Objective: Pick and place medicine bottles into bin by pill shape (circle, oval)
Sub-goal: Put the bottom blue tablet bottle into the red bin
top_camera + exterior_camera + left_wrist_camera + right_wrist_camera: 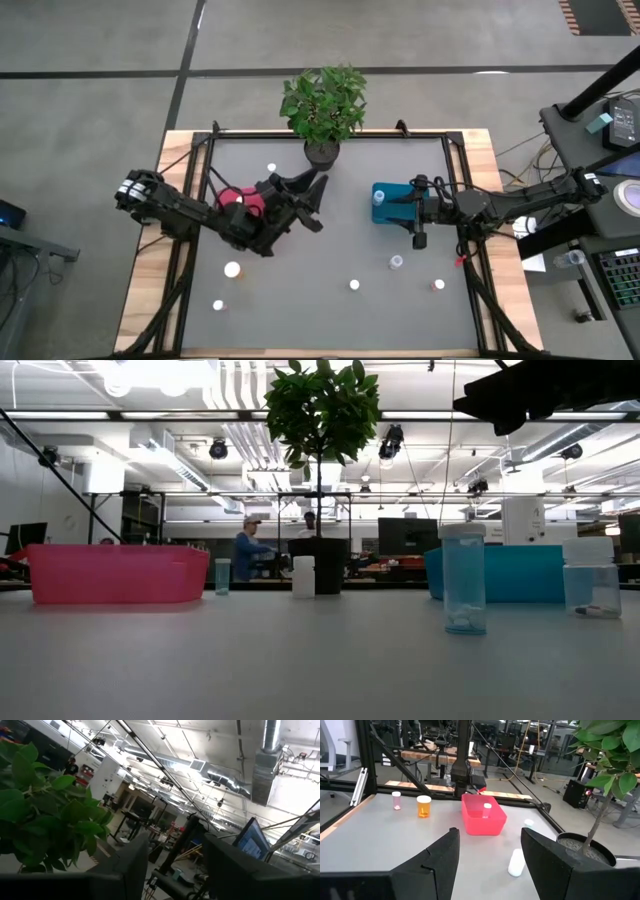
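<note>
High view: left claw hangs spread and empty beside the red bin; right claw is spread, empty, over the blue bin, which holds one bottle. Other bottles dot the worktop.

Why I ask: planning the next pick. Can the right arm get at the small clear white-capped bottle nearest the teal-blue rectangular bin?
Probably yes: the right gripper hangs open and empty over the teal-blue bin; the clear bottle stands alone nearby.
</note>
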`<act>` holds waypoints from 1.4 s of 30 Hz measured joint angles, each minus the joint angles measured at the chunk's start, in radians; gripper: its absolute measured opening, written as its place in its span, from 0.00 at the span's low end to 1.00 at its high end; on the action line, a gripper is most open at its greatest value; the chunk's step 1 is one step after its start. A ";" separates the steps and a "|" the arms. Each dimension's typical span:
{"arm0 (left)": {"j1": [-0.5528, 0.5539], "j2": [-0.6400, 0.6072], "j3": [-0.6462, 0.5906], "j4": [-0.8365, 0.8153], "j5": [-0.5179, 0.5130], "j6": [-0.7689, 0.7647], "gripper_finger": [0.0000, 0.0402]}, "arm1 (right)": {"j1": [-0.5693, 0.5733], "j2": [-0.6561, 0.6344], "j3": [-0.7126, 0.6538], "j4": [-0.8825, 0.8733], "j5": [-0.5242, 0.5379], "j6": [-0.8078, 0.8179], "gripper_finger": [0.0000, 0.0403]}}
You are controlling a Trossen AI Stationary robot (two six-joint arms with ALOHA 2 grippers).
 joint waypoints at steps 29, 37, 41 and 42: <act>0.006 -0.011 -0.017 0.000 -0.024 0.109 0.42 | 0.000 0.000 0.000 -0.008 0.025 0.001 0.50; -0.047 -0.107 -0.019 0.005 -0.358 0.524 0.42 | 0.000 0.000 0.000 -0.008 0.025 0.021 0.50; -0.080 -0.153 -0.041 -0.003 -0.474 0.785 0.42 | 0.000 0.001 0.000 -0.008 0.025 0.059 0.50; -0.090 -0.158 -0.052 -0.007 -0.501 0.861 0.42 | 0.000 0.003 0.000 -0.008 0.025 0.074 0.50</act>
